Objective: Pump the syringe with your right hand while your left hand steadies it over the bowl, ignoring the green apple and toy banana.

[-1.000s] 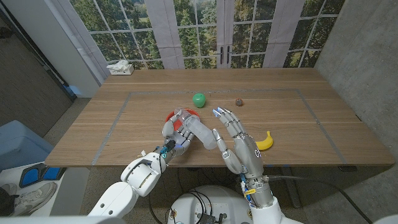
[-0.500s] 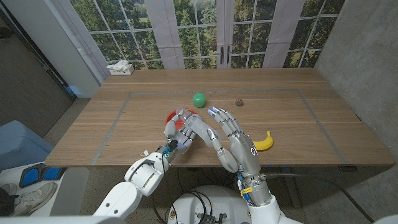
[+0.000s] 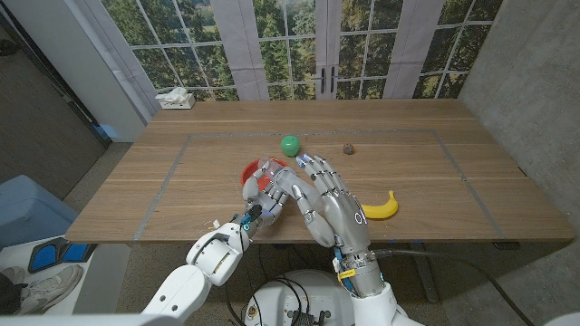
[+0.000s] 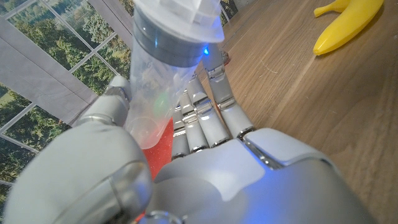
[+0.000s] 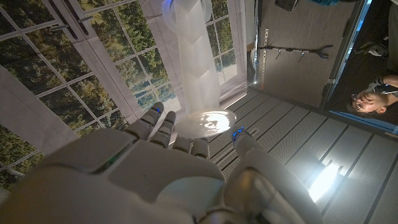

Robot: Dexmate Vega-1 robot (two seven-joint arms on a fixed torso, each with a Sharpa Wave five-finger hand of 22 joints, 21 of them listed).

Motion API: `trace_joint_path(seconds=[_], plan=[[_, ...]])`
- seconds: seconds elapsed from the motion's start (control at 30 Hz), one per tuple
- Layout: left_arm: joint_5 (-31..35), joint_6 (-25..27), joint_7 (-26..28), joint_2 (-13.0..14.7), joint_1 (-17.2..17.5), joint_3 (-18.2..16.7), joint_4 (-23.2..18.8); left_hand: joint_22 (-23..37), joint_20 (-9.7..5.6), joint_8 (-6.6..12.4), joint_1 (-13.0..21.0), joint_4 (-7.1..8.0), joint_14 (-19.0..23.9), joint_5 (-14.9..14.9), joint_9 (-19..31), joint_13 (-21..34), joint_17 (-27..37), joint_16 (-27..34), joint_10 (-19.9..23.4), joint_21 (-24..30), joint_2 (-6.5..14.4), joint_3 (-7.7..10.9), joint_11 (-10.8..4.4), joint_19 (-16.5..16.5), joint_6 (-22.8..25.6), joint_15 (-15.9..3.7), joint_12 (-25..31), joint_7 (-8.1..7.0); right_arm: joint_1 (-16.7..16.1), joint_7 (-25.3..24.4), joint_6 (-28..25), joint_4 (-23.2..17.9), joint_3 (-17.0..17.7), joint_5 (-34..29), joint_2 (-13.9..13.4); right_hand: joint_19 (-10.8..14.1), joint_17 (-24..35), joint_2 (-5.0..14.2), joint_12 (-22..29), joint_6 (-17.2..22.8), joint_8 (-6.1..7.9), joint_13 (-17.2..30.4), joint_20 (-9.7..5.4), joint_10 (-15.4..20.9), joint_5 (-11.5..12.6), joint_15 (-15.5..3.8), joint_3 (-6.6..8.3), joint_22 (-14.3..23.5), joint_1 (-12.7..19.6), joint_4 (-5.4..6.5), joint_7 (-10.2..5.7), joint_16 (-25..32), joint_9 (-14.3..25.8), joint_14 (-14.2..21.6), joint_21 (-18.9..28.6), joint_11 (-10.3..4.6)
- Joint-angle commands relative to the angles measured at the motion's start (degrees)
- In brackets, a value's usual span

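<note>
Standing tilted over the red bowl (image 3: 252,172) near the table's (image 3: 435,181) middle, the syringe (image 3: 288,187) is gripped at its barrel by the left hand (image 3: 263,201). The right hand (image 3: 326,201) is seated against the plunger end, fingers spread. The clear plastic is judged light, stiff and slippery; the barrel is best held and the plunger disc pressed squarely. The banana (image 3: 381,207) and apple (image 3: 289,144) are left aside.

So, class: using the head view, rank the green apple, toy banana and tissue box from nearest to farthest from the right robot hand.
1. Toy banana, just to the right of the right robot hand.
2. Green apple, beyond it toward the windows.
3. Tissue box, far left corner.
</note>
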Motion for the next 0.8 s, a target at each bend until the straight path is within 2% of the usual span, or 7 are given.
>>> trace_joint_path(seconds=[0.03,0.1,0.27,0.33,0.43,0.63,0.8], plan=[[0.3,0.2,0.9,0.1,-0.1,0.0,0.3,0.2,-4.93,0.55,0.7,9.11,-0.9,0.4,0.4,0.2,0.1,-0.2,1.8,-0.2,7.6,13.20,-8.77,-0.3,-0.2,-3.84,0.1,-0.01,2.8,2.4,-7.3,-1.7,-5.2,-2.3,3.7,-1.1,-0.3,1.04,-0.2,-1.5,-0.38,0.0,-4.80,-0.8,0.2,-8.66,-0.19,0.0,-0.2,-0.38,0.20,-0.7,0.1,-1.5,-0.4,0.06],[-0.4,1.0,0.7,0.5,-0.2,-0.1,0.4,0.2,-4.99,0.67,0.7,9.04,-1.1,0.4,0.5,0.2,0.1,-0.2,1.8,-0.1,7.6,13.24,-8.77,-0.3,-0.3,-3.84,0.1,0.10,3.0,0.3,-9.5,-0.7,-6.0,-4.8,5.1,-1.2,-0.4,0.75,-0.2,-1.5,-0.29,0.0,-4.62,-0.8,0.2,-8.43,-0.34,0.0,-0.2,-0.61,0.30,-0.8,0.1,-1.7,-0.5,0.25],[-5.1,4.4,-1.1,1.7,-0.8,-1.0,1.1,0.4,-5.44,1.78,0.9,8.16,-1.5,0.4,0.9,0.2,0.3,0.2,2.4,0.2,7.5,13.56,-8.74,-0.2,0.9,-3.89,0.4,1.29,3.8,0.3,-10.2,-1.2,-6.7,-4.8,4.4,-1.4,-0.7,0.48,-0.3,-1.5,-0.16,0.0,-4.29,-1.3,0.1,-8.35,-0.52,0.0,0.0,-1.05,0.18,-1.0,0.1,-2.1,-0.6,0.07],[-7.2,5.9,-2.0,2.2,-1.1,-1.4,1.5,0.4,-5.52,2.21,1.1,7.81,-1.5,0.4,1.0,0.2,0.3,0.4,2.8,0.4,7.6,13.64,-8.70,-0.1,1.4,-3.89,0.5,1.77,3.9,0.4,-11.6,-1.4,-6.9,-5.4,4.9,-1.4,-0.7,0.48,-0.3,-1.5,-0.12,0.0,-4.25,-1.3,0.1,-8.38,-0.54,0.0,0.0,-1.12,0.10,-1.0,0.1,-2.1,-0.6,-0.06],[-11.0,8.6,-3.8,2.8,-1.5,-2.0,2.1,0.5,-5.59,2.84,1.2,7.47,-0.9,0.3,1.3,0.2,0.5,0.9,3.6,0.7,7.7,13.75,-8.65,0.0,2.0,-3.86,0.8,1.98,4.6,-0.7,-11.9,-1.2,-7.3,-5.8,5.1,-1.4,-0.8,0.50,-0.2,-1.4,-0.09,0.0,-4.22,-1.4,0.1,-8.41,-0.56,0.0,0.1,-1.20,0.02,-1.1,0.1,-2.2,-0.6,-0.17],[-14.3,11.2,-4.6,3.9,-1.6,-2.7,1.9,0.5,-5.52,3.05,1.3,7.34,-0.7,0.3,1.4,0.2,0.5,1.1,4.0,0.8,7.8,13.81,-8.65,0.0,1.9,-3.88,0.8,1.72,5.5,-0.6,-13.0,-1.5,-7.4,-5.4,5.1,-1.3,-0.9,0.55,-0.1,-1.3,0.01,0.0,-4.11,-1.3,0.1,-8.53,-0.63,0.0,0.1,-1.37,-0.09,-1.1,0.1,-2.1,-0.5,-0.25],[-14.0,10.9,-4.2,4.0,-1.3,-2.6,1.4,0.4,-5.27,3.15,1.1,7.63,-1.0,0.3,1.6,0.2,0.5,1.0,3.9,0.7,7.9,13.95,-8.67,-0.1,1.3,-3.87,0.7,1.72,6.4,-0.8,-13.0,-1.2,-7.7,-4.9,5.1,-1.2,-1.0,0.57,-0.1,-1.4,0.01,-0.1,-4.03,-1.3,0.1,-8.57,-0.71,0.0,0.2,-1.47,-0.09,-1.1,0.1,-2.2,-0.5,-0.38]])
